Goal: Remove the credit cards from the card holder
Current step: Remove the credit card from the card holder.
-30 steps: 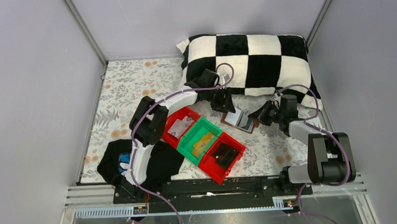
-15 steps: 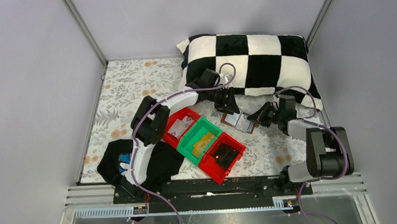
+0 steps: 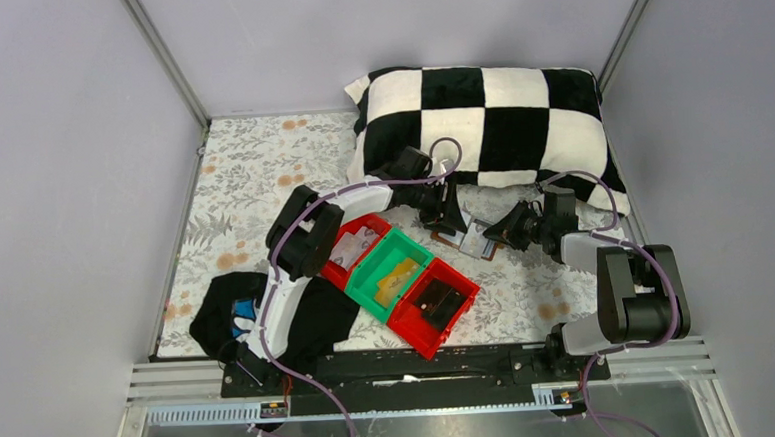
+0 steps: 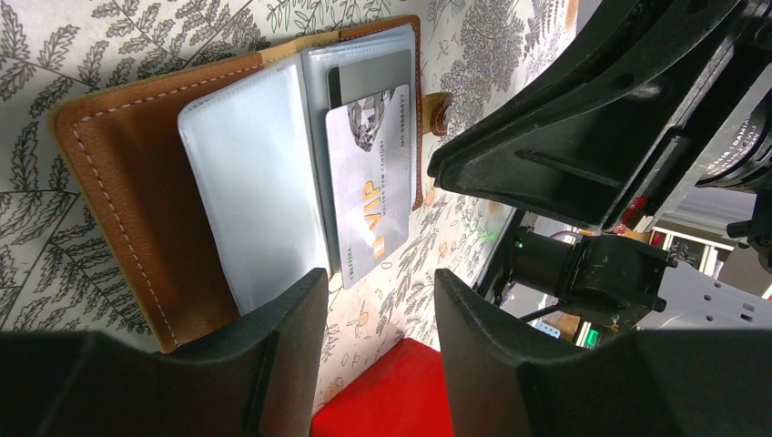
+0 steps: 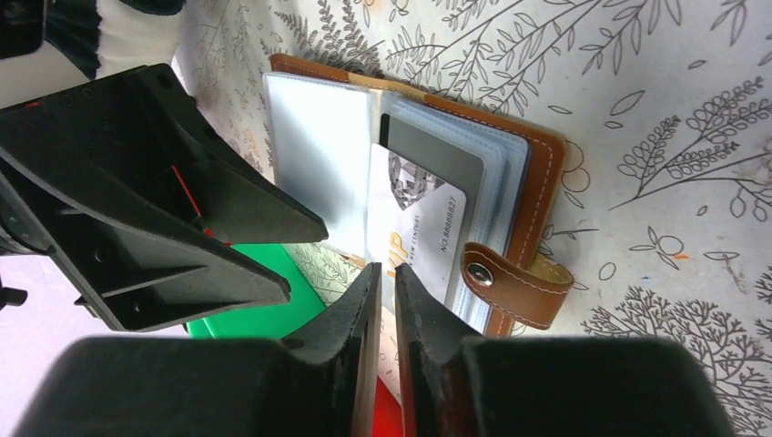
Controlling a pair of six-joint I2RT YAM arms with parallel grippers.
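The card holder [image 3: 477, 238] lies open on the floral cloth between my two grippers, brown leather outside [image 4: 118, 173] with clear grey-blue sleeves. A silver credit card [image 4: 369, 182] printed "VIP" sticks partway out of a sleeve, with a dark grey card [image 4: 369, 73] behind it. My left gripper [image 4: 380, 291] hangs open just off the holder's edge, one finger [image 4: 296, 314] over the clear sleeve. My right gripper [image 5: 387, 273] has its jaws a narrow slit apart, with the tips at the silver card's [image 5: 414, 228] free edge and nothing visibly pinched. The snap strap [image 5: 514, 278] lies beside them.
A red bin [image 3: 355, 242], a green bin [image 3: 394, 268] with a yellow-tan piece, and a red bin [image 3: 433, 301] with a black object stand in a row left of the holder. A checkered pillow [image 3: 489, 123] lies behind, and a black cloth [image 3: 223, 317] sits near the left base.
My right gripper's jaws have parted slightly from fully shut. The left gripper has shifted a little nearer the holder's edge.
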